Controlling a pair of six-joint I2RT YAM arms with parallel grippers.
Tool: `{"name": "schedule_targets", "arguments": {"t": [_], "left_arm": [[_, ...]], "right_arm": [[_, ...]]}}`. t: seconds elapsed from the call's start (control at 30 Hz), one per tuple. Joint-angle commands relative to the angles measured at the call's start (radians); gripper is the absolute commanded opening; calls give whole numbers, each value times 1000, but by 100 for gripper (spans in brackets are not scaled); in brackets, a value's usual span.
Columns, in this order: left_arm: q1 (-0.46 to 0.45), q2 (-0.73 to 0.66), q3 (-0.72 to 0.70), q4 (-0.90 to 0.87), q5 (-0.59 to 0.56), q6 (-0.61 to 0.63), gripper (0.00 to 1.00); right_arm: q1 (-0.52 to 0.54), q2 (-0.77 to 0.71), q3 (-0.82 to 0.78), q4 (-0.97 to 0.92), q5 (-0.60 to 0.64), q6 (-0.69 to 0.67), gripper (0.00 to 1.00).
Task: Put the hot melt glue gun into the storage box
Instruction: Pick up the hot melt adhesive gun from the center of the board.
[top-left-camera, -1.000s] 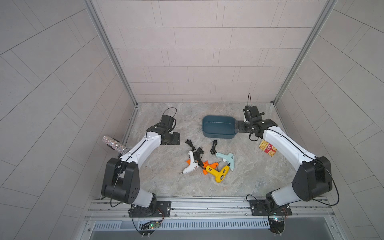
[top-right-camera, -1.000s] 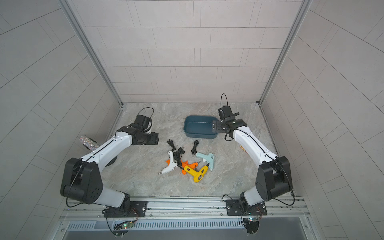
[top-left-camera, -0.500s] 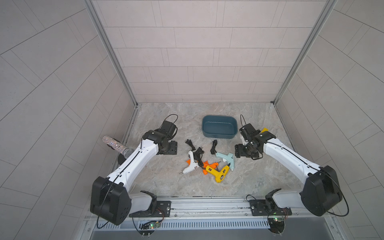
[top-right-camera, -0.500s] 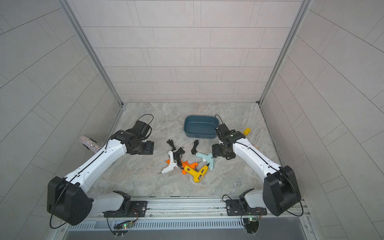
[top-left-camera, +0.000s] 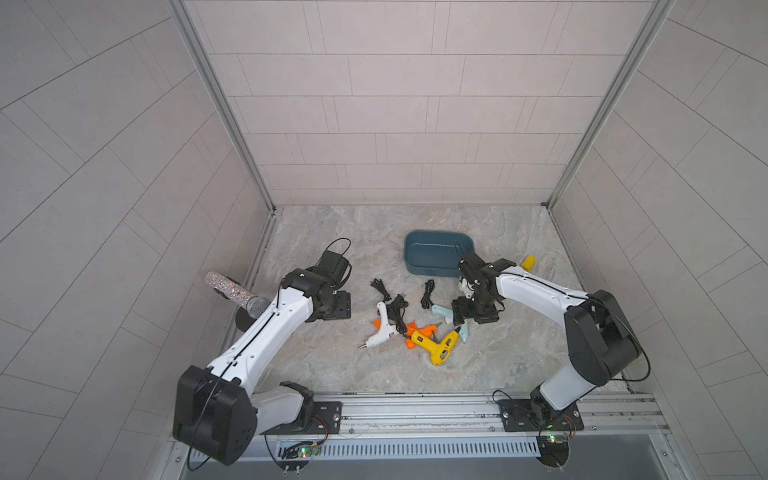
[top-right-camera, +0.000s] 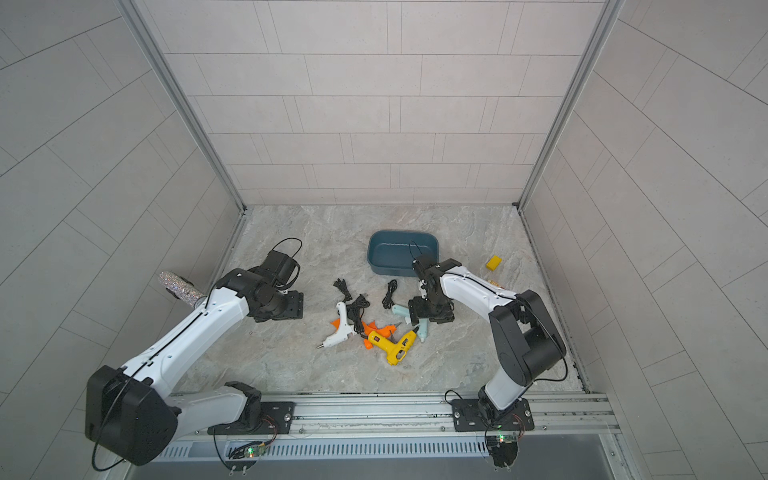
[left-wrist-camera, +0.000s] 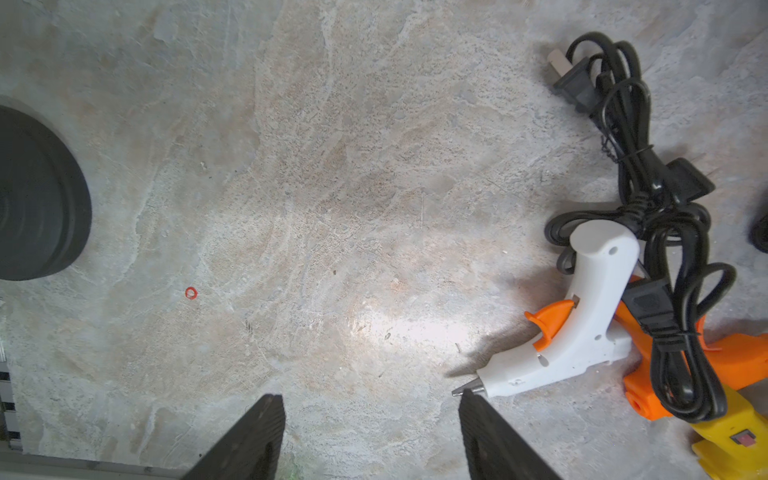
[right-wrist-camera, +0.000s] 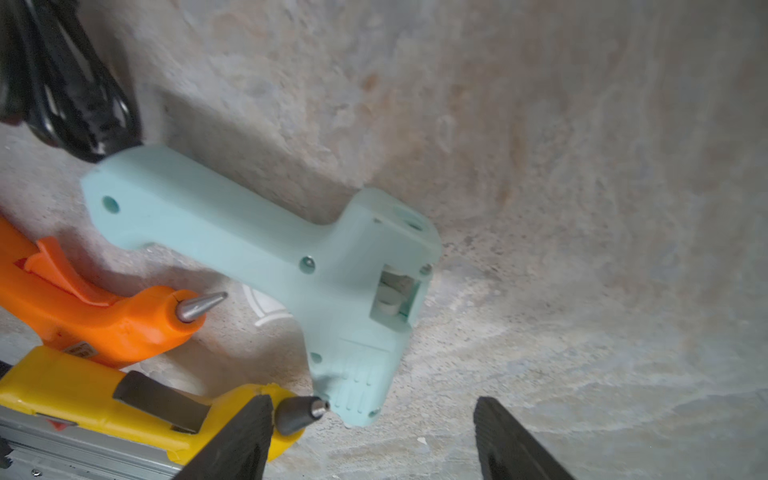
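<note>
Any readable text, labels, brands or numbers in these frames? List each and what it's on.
No text can be read in any view.
Label on the orange plastic glue gun: only a sliver shows, too blurred to read.
White curved mark beside the pale teal plastic glue gun: partly hidden, no letters visible.
Small yellow box: too small to tell whether it carries print.

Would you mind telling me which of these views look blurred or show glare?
Right wrist view: smeared throughout, the mint glue gun and black cord soft-edged. Left wrist view: sharp, with a bright glare patch on the table beside the white glue gun. Both top views: evenly lit, crisp.
</note>
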Motion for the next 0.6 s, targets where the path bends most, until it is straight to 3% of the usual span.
{"name": "schedule_targets", "arguments": {"t": [0.0,0.3,0.43,0.57], "left_arm": [[3,-20,-12,-27,0,-13,74],[2,-2,-1,-31,15,-9,74],[2,4,-4,-24,21,-6,74],[3,13,-6,-14,23,1,74]], "right_arm": [[18,45,27,-10,-2,-15,81],[25,123,42,-38,29,-16,75],[26,143,36,-44,32,-18,63],[25,175,58,-42,39,-18,43]]}}
